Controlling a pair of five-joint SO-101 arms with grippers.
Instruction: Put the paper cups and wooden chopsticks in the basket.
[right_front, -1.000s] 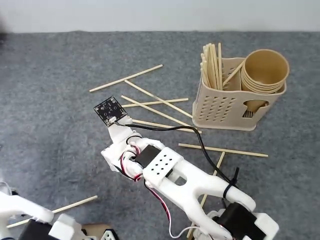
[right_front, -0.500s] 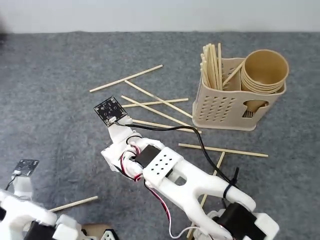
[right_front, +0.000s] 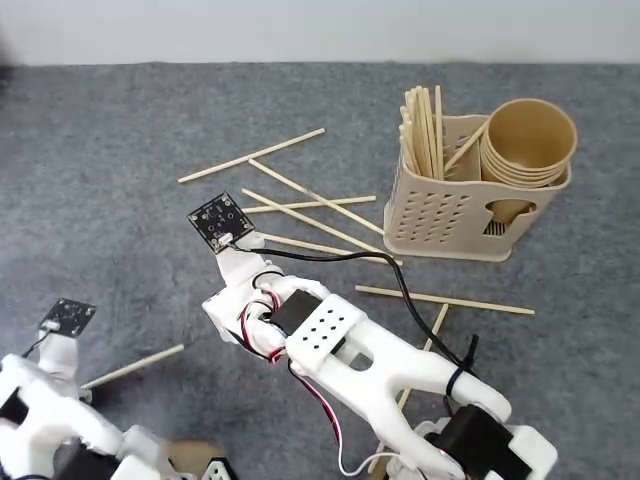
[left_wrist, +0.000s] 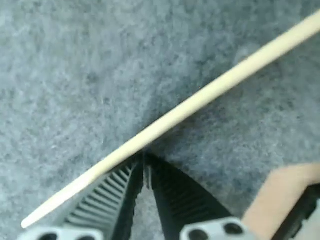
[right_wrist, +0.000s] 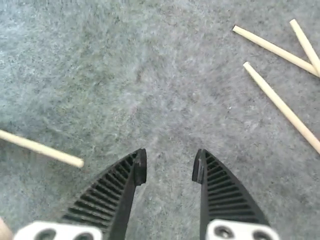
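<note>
**High view.** The basket (right_front: 455, 215) stands upright on the grey carpet (right_front: 110, 150), toward the far right. A stack of paper cups (right_front: 528, 140) sits in its right compartment, and a bundle of upright chopsticks (right_front: 424, 125) fills the left one. Several loose chopsticks (right_front: 312, 197) lie crossed on the carpet just left of the basket. Two further chopsticks (right_front: 445, 300) lie in front of it. The right arm (right_front: 340, 345) extends from the near edge toward the middle, with its wrist close to the loose chopsticks. The left arm (right_front: 45, 415) is at the near left corner, and a single chopstick (right_front: 133, 366) projects from beside it.

**Left wrist view.** The left gripper (left_wrist: 145, 159) has its jaws drawn almost together, their tips against the side of the single chopstick (left_wrist: 215, 90) (only a sliver of gap remains). The stick runs diagonally across the carpet. A tan object (left_wrist: 282, 192) at the edge cannot be identified.

**Right wrist view.** The right gripper (right_wrist: 170, 167) is partly open and holds nothing, poised over the carpet. One chopstick end (right_wrist: 45, 149) lies to one side of it. Three more stick ends (right_wrist: 280, 102) lie beyond the other side.
</note>
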